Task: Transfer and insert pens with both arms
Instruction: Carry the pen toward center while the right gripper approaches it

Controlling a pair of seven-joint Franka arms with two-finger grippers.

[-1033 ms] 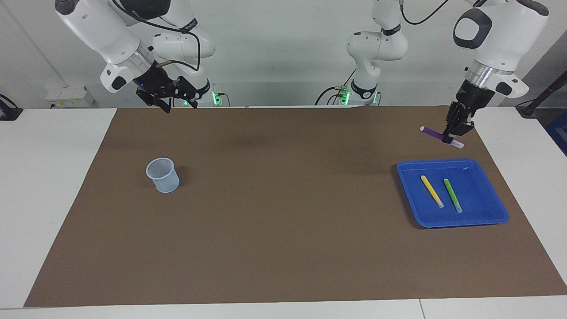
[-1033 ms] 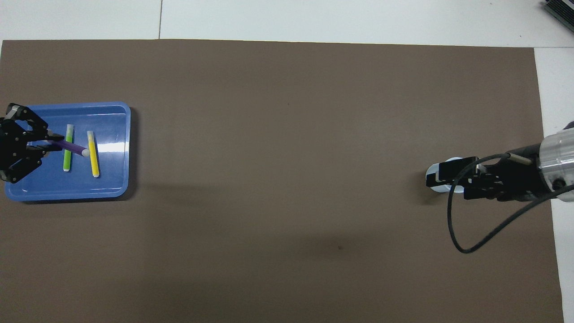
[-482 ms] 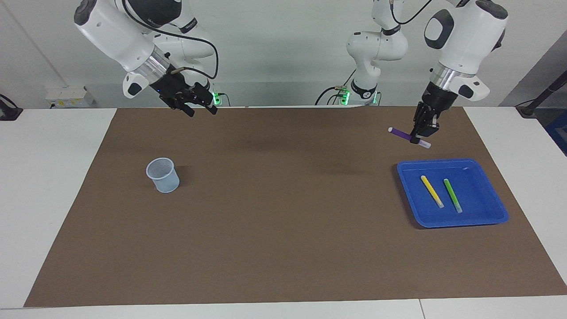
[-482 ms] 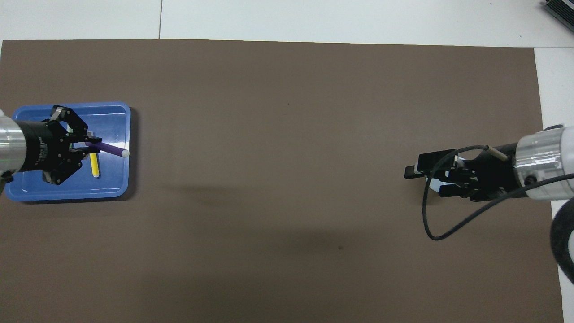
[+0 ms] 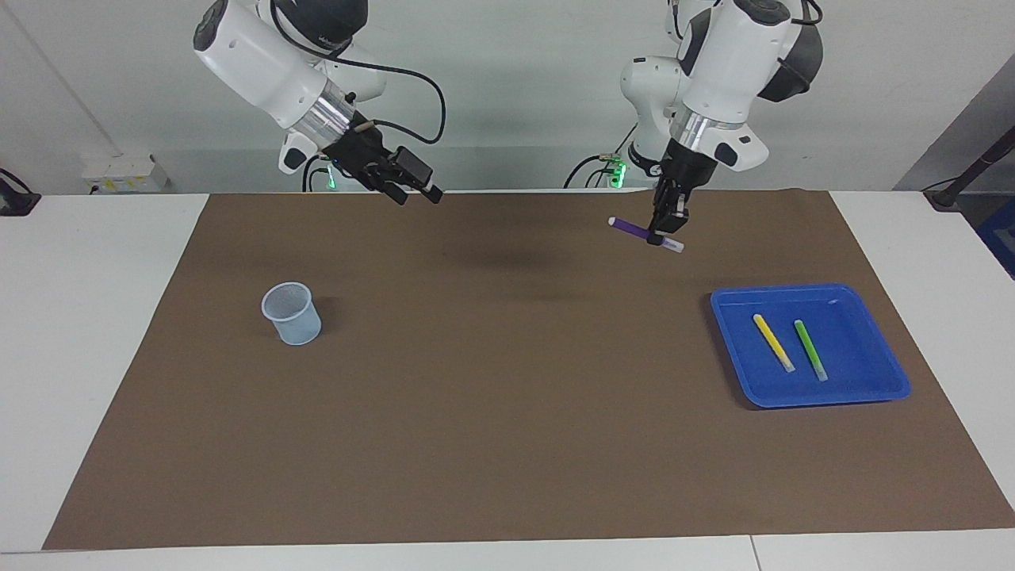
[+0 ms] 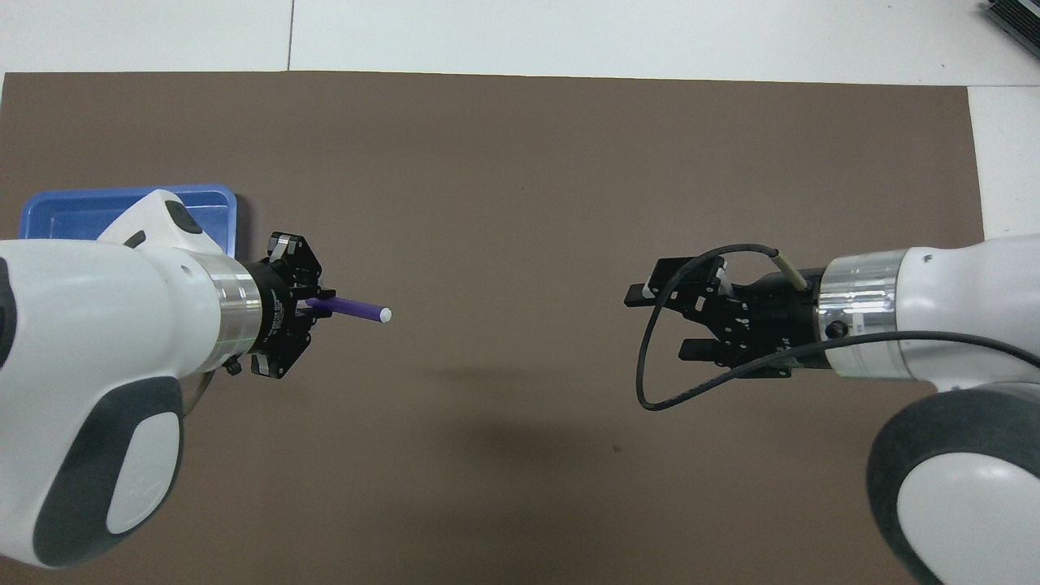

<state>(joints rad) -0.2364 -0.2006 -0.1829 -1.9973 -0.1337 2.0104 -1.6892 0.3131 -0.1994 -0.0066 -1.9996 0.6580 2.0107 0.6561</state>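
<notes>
The black two-finger left gripper (image 5: 658, 235) pinches the slim purple marker pen (image 5: 634, 231) near one end, holding it level over the brown table mat (image 5: 507, 444) with its free end toward the right arm, probably so it can be handed over. The black right gripper (image 5: 419, 189) hangs spread wide in the air facing it, well apart. In the overhead view the left arm hides most of the blue plastic tray (image 5: 860, 392), the yellow pen (image 5: 773, 342) and the green pen (image 5: 810, 350), while the right arm hides the pale mesh cup (image 5: 292, 314).
</notes>
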